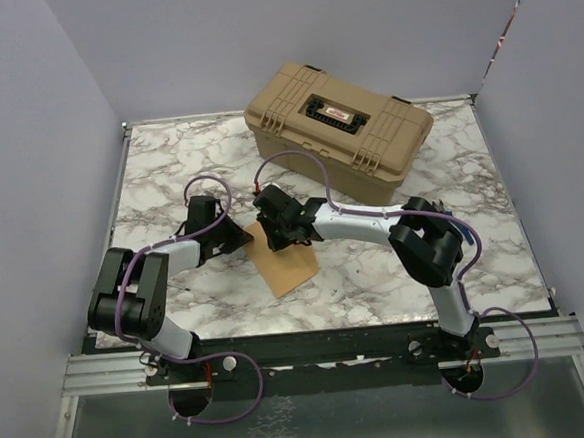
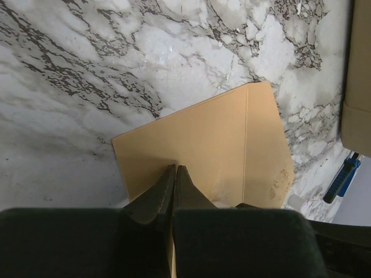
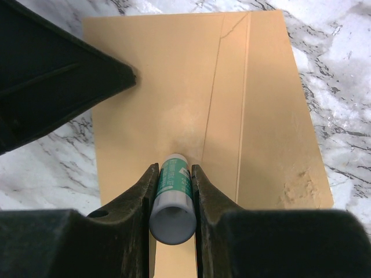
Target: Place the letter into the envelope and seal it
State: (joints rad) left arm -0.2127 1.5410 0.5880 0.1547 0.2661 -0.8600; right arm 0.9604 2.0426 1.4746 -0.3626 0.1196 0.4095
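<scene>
The left hand [image 2: 175, 169] is closed tight, its tips down on the envelope [image 2: 203, 139], which lies flat on the marble surface [image 2: 116, 69]. The right hand [image 3: 174, 169] clamps a glue stick [image 3: 173, 200], its far end meeting the envelope just ahead.

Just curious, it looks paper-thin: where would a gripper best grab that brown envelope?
The envelope lies flat on the marble table, so only an edge can be pinched. Probably best is its free near corner, coming in low from the near side. The left gripper and the right gripper, holding a glue stick, crowd its far end.
</scene>
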